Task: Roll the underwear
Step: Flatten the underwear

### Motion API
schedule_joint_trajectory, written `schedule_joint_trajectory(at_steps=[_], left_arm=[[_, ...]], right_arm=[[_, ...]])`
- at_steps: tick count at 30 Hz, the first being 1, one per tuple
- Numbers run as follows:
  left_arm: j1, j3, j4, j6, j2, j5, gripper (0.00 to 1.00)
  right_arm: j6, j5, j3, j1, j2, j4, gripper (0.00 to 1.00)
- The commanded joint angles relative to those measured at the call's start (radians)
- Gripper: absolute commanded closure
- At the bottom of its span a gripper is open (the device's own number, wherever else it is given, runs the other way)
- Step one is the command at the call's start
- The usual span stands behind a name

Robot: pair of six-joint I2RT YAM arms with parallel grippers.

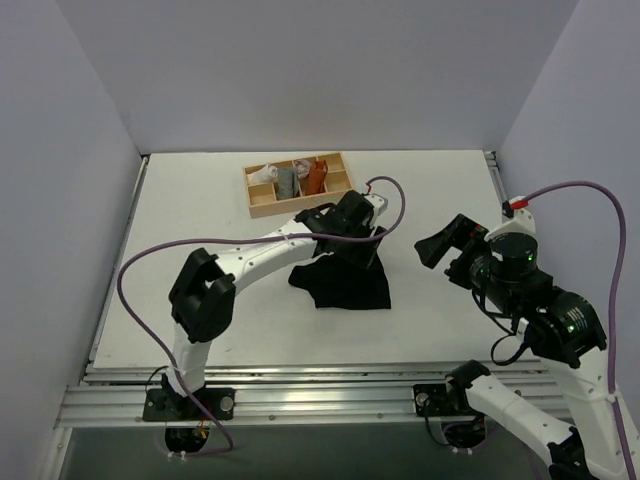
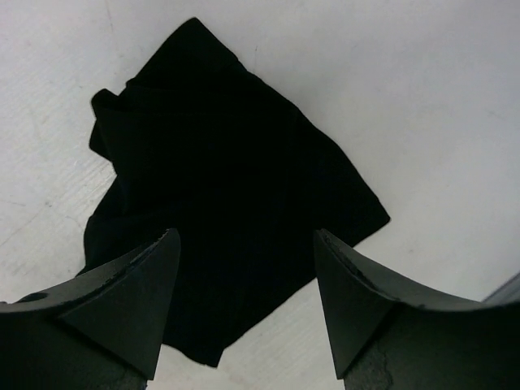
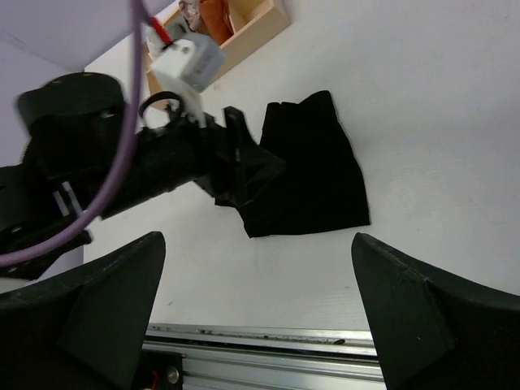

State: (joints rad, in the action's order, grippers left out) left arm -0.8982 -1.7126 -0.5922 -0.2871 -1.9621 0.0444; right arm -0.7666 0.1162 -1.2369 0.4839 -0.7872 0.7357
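Note:
The black underwear lies folded and fairly flat on the white table, in the middle. It also shows in the left wrist view and in the right wrist view. My left gripper hovers over the far edge of the underwear, jaws open and empty, with its fingertips framing the cloth's near corner. My right gripper is raised to the right of the underwear, apart from it, open and empty.
A small wooden tray stands at the back of the table, holding white, grey and orange-brown cloth rolls. The aluminium rail runs along the near table edge. A purple cable loops over the left arm.

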Motion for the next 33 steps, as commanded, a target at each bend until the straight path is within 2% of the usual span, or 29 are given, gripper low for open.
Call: schedule_joint_trajectory(at_steps=[1, 3, 5, 9, 14, 18, 22, 23, 26, 28, 33], left_arm=[[-0.008, -0.074, 0.060, 0.049, -0.061, -0.032, 0.25], [-0.010, -0.110, 0.083, 0.051, -0.118, -0.038, 0.26], [-0.010, -0.146, 0.085, 0.052, -0.165, -0.044, 0.33], [-0.011, -0.222, 0.077, 0.034, -0.294, -0.044, 0.34], [-0.025, -0.216, 0.117, 0.022, -0.359, -0.064, 0.34], [-0.030, -0.180, 0.138, -0.013, -0.373, -0.077, 0.41], [-0.033, -0.102, 0.161, -0.044, -0.305, -0.046, 0.89], [-0.031, -0.072, 0.160, -0.050, -0.281, -0.028, 0.93], [-0.022, -0.004, 0.169, -0.058, -0.134, -0.043, 0.95], [-0.010, 0.077, 0.187, -0.066, -0.019, -0.113, 0.95], [0.051, 0.243, 0.195, -0.075, 0.164, -0.182, 0.95]], right_arm=[[-0.031, 0.034, -0.006, -0.001, 0.029, 0.059, 0.07], [-0.049, 0.049, -0.007, -0.002, 0.054, 0.085, 0.09], [-0.062, 0.059, -0.004, -0.002, 0.071, 0.099, 0.10], [-0.091, 0.069, 0.007, -0.002, 0.115, 0.129, 0.14], [-0.114, 0.080, 0.027, -0.002, 0.143, 0.136, 0.17], [-0.122, 0.097, 0.047, -0.002, 0.144, 0.117, 0.20], [-0.117, 0.111, 0.062, -0.001, 0.115, 0.087, 0.23], [-0.117, 0.128, 0.063, -0.001, 0.105, 0.082, 0.25], [-0.111, 0.166, 0.074, -0.002, 0.037, 0.044, 0.33], [-0.087, 0.160, 0.092, -0.004, -0.027, -0.008, 0.35], [-0.002, 0.067, 0.163, -0.011, -0.194, -0.252, 0.40]])
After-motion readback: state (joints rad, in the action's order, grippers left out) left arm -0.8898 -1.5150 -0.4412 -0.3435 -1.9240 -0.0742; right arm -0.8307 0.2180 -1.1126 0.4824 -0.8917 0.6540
